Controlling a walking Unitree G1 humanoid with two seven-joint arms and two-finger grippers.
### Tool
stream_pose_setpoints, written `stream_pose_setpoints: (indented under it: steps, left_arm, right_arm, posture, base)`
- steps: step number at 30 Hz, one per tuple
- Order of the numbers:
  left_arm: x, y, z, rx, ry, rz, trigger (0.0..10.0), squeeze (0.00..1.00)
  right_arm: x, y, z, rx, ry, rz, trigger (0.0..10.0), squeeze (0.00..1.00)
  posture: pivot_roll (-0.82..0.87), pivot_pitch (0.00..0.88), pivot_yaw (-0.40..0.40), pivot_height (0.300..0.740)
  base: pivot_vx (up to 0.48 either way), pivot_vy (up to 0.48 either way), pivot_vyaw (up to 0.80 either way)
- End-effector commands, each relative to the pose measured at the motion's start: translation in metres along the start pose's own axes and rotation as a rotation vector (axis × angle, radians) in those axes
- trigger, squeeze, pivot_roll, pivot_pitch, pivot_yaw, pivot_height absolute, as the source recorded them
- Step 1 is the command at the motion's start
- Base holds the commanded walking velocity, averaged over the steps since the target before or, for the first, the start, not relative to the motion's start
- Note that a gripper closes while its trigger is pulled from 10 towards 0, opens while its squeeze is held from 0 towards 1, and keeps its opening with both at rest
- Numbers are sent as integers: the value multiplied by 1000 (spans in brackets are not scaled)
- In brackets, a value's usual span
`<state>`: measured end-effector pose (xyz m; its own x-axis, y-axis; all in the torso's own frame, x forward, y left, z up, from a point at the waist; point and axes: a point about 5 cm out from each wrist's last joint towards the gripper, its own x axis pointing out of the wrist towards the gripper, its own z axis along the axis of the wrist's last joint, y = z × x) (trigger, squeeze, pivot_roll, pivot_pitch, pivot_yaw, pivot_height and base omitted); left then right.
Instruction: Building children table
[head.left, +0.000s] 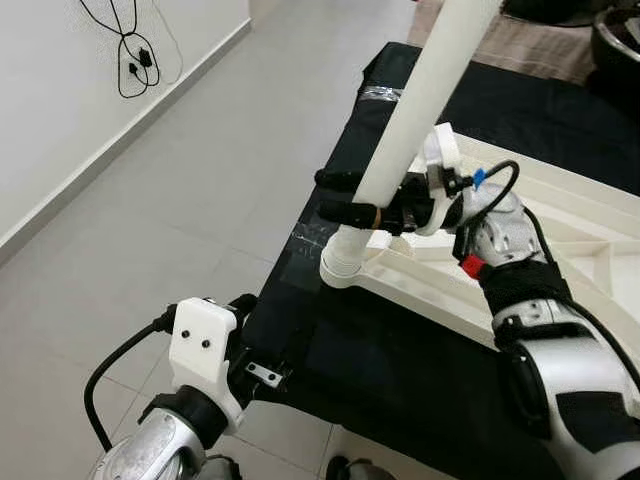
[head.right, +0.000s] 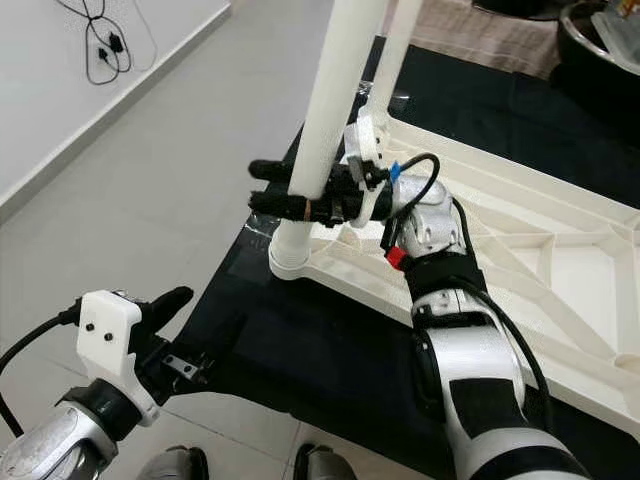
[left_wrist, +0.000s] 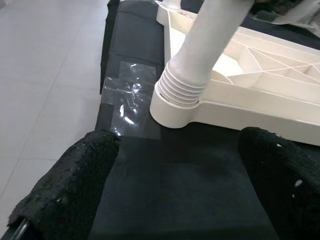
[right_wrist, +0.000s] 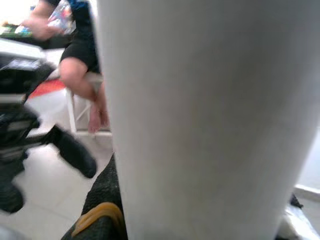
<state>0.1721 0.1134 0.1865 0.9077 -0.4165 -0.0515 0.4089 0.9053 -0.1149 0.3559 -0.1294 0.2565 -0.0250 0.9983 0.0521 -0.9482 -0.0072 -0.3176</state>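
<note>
**Right gripper wrapped around the table leg**

We've got our right gripper (head.right: 275, 187) reaching in from the side, its two black fingers clamped around the white table leg (head.left: 420, 100) just above where it meets the table top. The forearm bends up from lower right, with black cables and a red tag at the wrist. The leg stands tilted in the round corner socket (head.left: 343, 262) of the upside-down white table top (head.right: 560, 250), which lies on a black cloth (head.left: 400, 370).

Our left gripper (left_wrist: 175, 190) hangs low near the cloth's edge, fingers spread apart and holding nothing.

No readable writing anywhere.

The left wrist view gives us the ribbed collar (left_wrist: 182, 87) at the leg's base and clear tape (left_wrist: 127, 100) on the cloth. The right wrist view shows a seated person's legs (right_wrist: 82, 80) behind the leg.
</note>
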Motion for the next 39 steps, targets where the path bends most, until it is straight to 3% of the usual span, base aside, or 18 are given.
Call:
stream_pose_setpoints:
  steps: [1, 10, 14, 22, 32, 36, 39]
  left_arm:
    - [-3, -1, -1, 9, 14, -4, 10000, 0]
    - [-2, 0, 0, 17, 11, -3, 10000, 0]
    - [-1, 0, 1, 15, 8, -2, 10000, 0]
    - [1, 0, 1, 13, 5, -1, 10000, 0]
    - [1, -1, 1, 15, 3, 4, 10000, 0]
    - [2, 1, 0, 17, 1, 9, 10000, 0]
    - [3, 2, 0, 19, 0, 8, 10000, 0]
  right_arm:
    - [8, 22, -38, 163, 98, 109, 10000, 0]
    - [22, 38, -41, 206, 127, 238, 10000, 0]
    - [28, 43, -33, 262, 62, 286, 10000, 0]
    - [34, 39, -32, 300, 16, 284, 10000, 0]
    - [39, 39, -38, 279, 40, 274, 10000, 0]
    - [43, 44, -48, 257, 149, 75, 10000, 0]
    - [45, 43, -53, 269, 197, 9, 10000, 0]
  posture:
    - [205, 252, -105, 740]
    - [204, 251, -108, 740]
    - [197, 252, -107, 740]
    - [194, 256, -111, 740]
    - [194, 256, -121, 740]
    - [176, 251, -113, 740]
    - [173, 248, -112, 740]
  base:
    - [0, 0, 0]
    - [0, 0, 0]
    - [0, 0, 0]
    - [0, 0, 0]
    - [0, 0, 0]
    - [0, 0, 0]
    - [0, 0, 0]
